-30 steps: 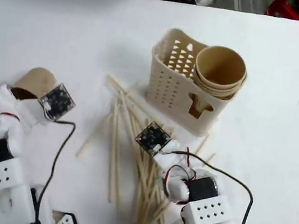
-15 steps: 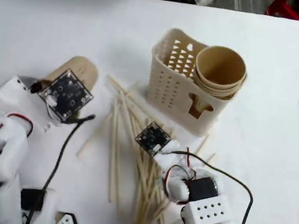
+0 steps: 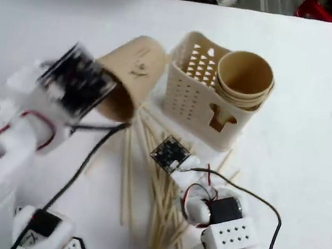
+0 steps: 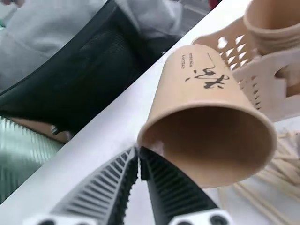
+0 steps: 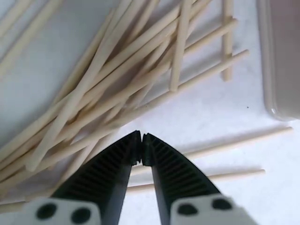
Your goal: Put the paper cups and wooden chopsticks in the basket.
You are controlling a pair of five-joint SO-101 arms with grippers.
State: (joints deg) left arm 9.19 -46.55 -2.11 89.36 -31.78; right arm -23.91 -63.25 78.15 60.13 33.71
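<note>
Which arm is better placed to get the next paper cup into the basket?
Left. The left gripper pinches a paper cup by its rim, beside the basket. The right gripper is shut and empty, low over the chopsticks.

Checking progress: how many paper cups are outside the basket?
1: the paper cup held by the left claw, tipped beside the basket. The nested stack sits inside; the left arm may hide others.
</note>
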